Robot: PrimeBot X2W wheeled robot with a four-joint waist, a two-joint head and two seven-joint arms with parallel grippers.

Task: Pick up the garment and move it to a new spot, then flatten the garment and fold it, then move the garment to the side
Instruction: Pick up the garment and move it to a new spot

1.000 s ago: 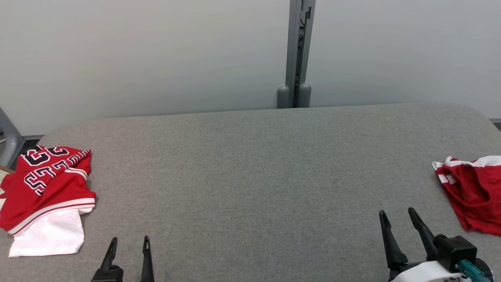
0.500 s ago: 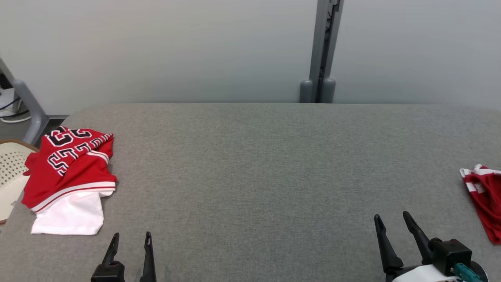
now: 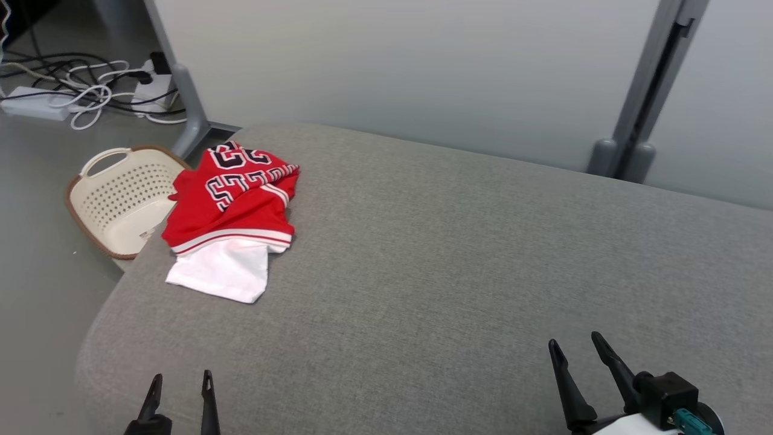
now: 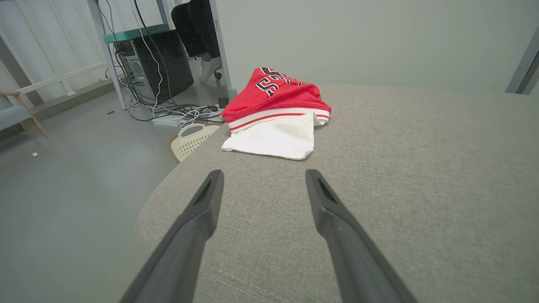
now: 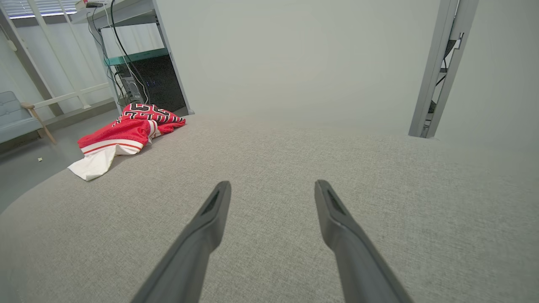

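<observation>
A red garment (image 3: 232, 196) with black and white lettering and a white part lies crumpled at the far left corner of the grey padded table (image 3: 459, 266). The left wrist view has the garment (image 4: 278, 99) straight ahead of the fingers, and the right wrist view has the garment (image 5: 126, 130) far off to the left. My left gripper (image 3: 180, 386) is open near the table's front left edge, well short of the garment. My right gripper (image 3: 580, 350) stands open at the front right, with nothing between its fingers.
A cream perforated basket (image 3: 118, 199) sits on the floor just beyond the table's left end, beside the garment. Cables and a power strip (image 3: 36, 103) lie on the floor further back. A grey partition wall with a post (image 3: 640, 96) runs behind the table.
The head camera has swung to the left, so the basket and floor cables have come into view and the red garment at the right edge has left it. Both grippers stay open and low.
</observation>
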